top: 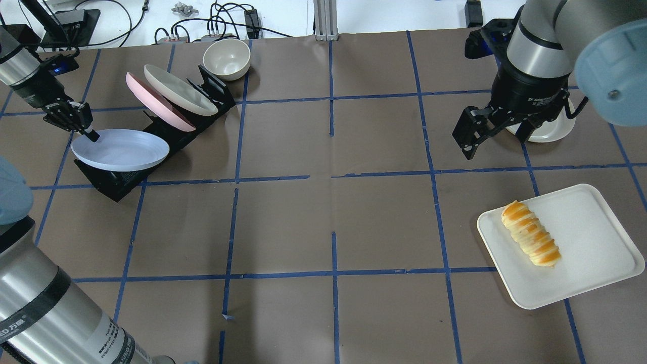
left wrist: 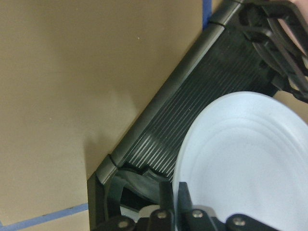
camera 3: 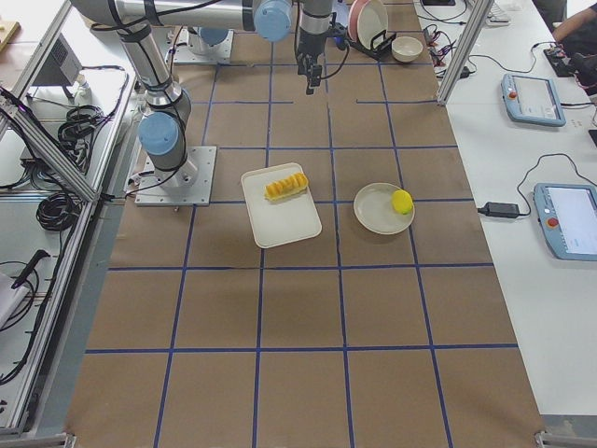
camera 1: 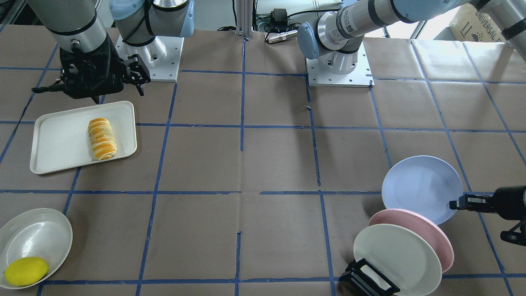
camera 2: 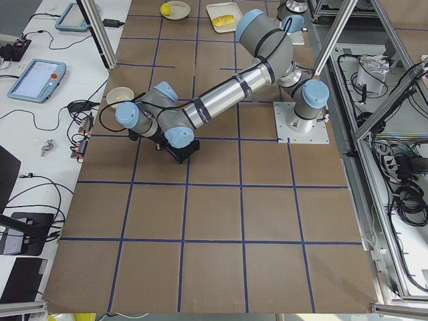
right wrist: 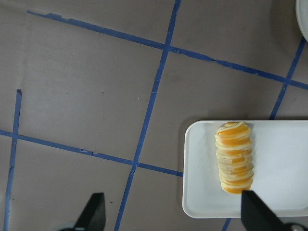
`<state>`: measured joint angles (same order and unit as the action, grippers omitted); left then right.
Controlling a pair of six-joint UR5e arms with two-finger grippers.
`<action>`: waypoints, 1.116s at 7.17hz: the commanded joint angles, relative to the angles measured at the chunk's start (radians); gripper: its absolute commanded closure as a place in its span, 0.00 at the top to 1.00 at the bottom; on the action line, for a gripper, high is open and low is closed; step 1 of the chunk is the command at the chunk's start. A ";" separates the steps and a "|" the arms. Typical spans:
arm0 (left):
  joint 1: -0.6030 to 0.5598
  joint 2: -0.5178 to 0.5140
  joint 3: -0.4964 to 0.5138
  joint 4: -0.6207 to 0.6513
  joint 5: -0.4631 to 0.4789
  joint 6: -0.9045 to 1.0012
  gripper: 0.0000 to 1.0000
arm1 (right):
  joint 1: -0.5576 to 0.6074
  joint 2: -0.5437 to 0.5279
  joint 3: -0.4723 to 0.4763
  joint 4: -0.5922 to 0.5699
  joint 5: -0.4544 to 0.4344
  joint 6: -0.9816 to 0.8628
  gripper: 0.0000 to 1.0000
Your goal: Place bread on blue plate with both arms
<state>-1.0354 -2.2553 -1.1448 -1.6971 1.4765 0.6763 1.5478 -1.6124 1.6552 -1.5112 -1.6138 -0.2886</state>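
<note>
The left fingers point(left wrist: 165, 195) are pinched shut on the rim of the blue plate point(top: 121, 150), one tip on each side of its edge, and the plate juts out from them at a slant. Directly beneath plate and fingers runs the ribbed black rack point(left wrist: 202, 96); whether the plate touches it cannot be told. Just beyond, in the same rack, a pink plate point(top: 156, 103) leans on edge, with a cream plate point(top: 179, 91) leaning just behind it. Past the rack's far end a cream bowl point(top: 226, 58) stands on the table point(top: 283, 222). The right fingers point(right wrist: 94, 214) are spread wide and hold nothing, hanging high over the table's brown paper and blue tape lines. Below and ahead of them, nearer one finger than the other, lies the bread point(right wrist: 234, 156). It lies lengthwise near one side of a white rectangular tray point(right wrist: 284, 163), and neither finger touches it. Farther off on that side, a white round plate point(camera 1: 37, 234) carries a yellow lemon point(camera 1: 25, 270) at its edge. Bread and tray lie at the right fingers' end of the table, well apart from the blue plate at the left fingers' end.
</note>
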 commanded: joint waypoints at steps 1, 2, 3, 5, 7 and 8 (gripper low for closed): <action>0.001 0.016 -0.001 -0.025 0.001 0.000 0.02 | -0.002 0.000 0.000 -0.001 0.002 0.000 1.00; 0.012 0.038 -0.009 -0.051 0.010 0.005 0.02 | 0.000 0.000 0.000 -0.001 0.000 0.000 1.00; 0.024 0.071 -0.010 -0.099 0.011 0.003 0.02 | -0.002 0.000 0.000 -0.001 0.000 0.000 1.00; 0.008 0.140 -0.048 -0.150 0.002 -0.006 0.02 | -0.002 0.000 0.000 -0.001 0.000 0.000 1.00; -0.011 0.236 -0.145 -0.156 -0.018 -0.055 0.02 | -0.002 0.000 0.000 -0.001 0.000 0.000 1.00; -0.075 0.309 -0.223 -0.145 -0.024 -0.111 0.02 | -0.002 0.002 0.000 -0.003 -0.002 -0.003 1.00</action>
<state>-1.0548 -2.0291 -1.2812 -1.8487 1.4631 0.6214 1.5463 -1.6118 1.6552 -1.5129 -1.6140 -0.2890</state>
